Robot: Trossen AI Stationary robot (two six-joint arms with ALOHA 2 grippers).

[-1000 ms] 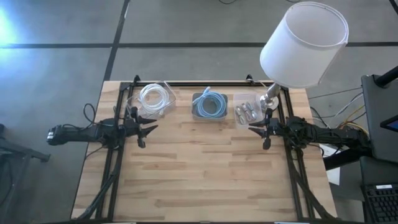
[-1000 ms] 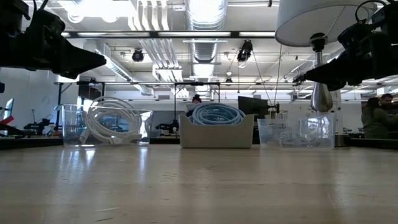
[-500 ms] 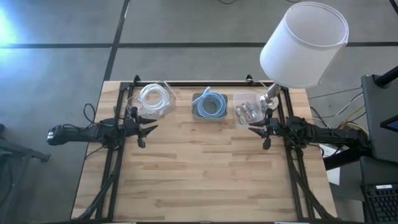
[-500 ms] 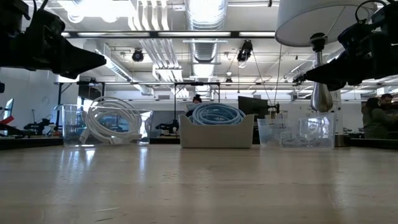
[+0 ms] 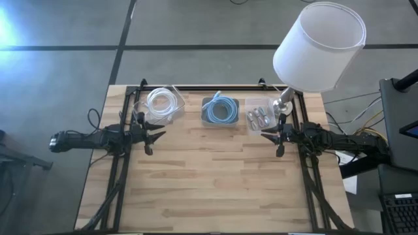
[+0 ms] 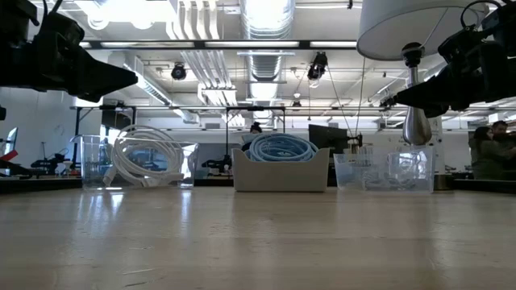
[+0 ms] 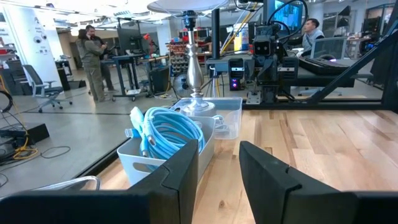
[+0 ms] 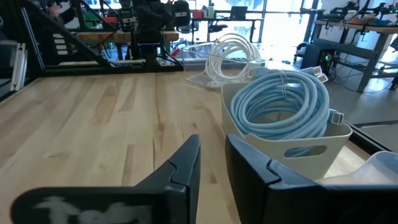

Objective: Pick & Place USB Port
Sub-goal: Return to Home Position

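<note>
No change vs 1.0 s ago; both arms in the same pose. The left gripper (image 5: 159, 135) sits centre-left and the right gripper (image 5: 264, 136) centre-right, both empty, fingers a narrow gap apart. Small cables (image 5: 259, 116) lie in the clear bin (image 5: 251, 103), upper right of centre. Their long axis and heading are too small to tell.

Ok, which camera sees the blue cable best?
The right wrist view: the blue cable sits close, coiled in its white bin. Left wrist shows it smaller, high view tiny from above, low view only its top.
</note>
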